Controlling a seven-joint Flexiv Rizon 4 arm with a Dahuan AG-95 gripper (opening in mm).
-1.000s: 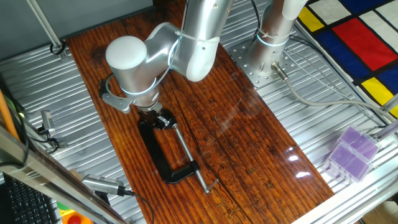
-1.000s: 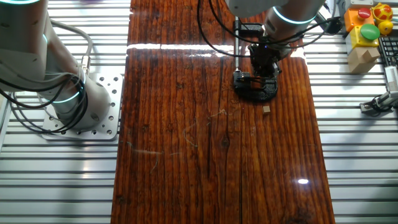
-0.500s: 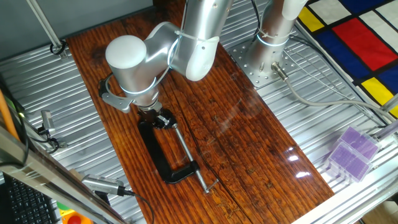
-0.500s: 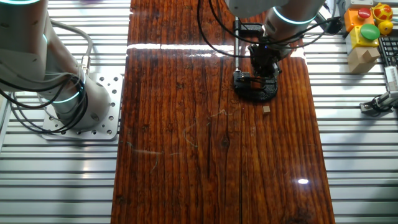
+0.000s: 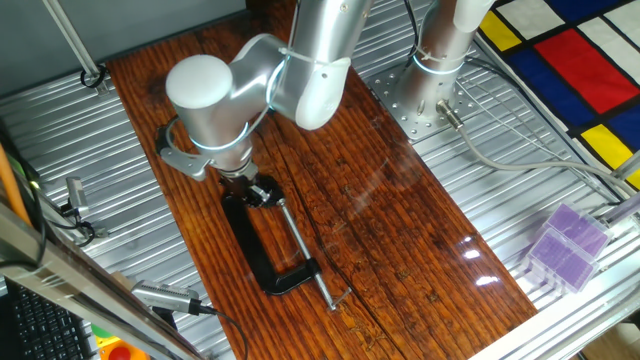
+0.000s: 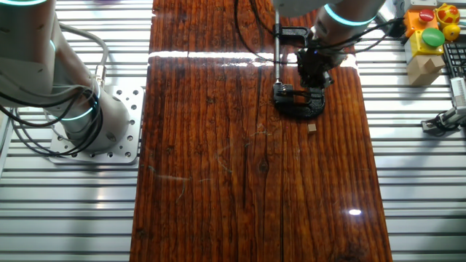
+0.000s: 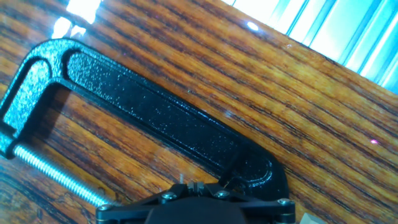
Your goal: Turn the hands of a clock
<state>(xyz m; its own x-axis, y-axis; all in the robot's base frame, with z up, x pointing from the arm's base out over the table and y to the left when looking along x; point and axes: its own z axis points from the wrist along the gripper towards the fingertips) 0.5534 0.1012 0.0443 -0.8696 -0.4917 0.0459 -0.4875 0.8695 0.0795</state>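
A black C-clamp (image 5: 256, 252) lies on the wooden table (image 5: 400, 230), and its frame fills the hand view (image 7: 161, 121). No clock sits in the clamp's jaw, also seen in the other fixed view (image 6: 298, 105). My gripper (image 5: 247, 183) hangs straight over the clamp's frame. In the hand view the two fingertips (image 7: 194, 185) stand pressed together with nothing visible between them. The gripper body hides part of the clamp there.
A small wooden block (image 6: 312, 127) lies just in front of the clamp. A purple box (image 5: 565, 245) sits at the table's right edge. A second arm's base (image 6: 87, 120) and a button box (image 6: 429, 29) flank the board. Hand tools (image 5: 165, 297) lie at the left.
The arm has shifted slightly: the wrist moved a little left in one fixed view, and right and up in the other. The clamp has not moved.
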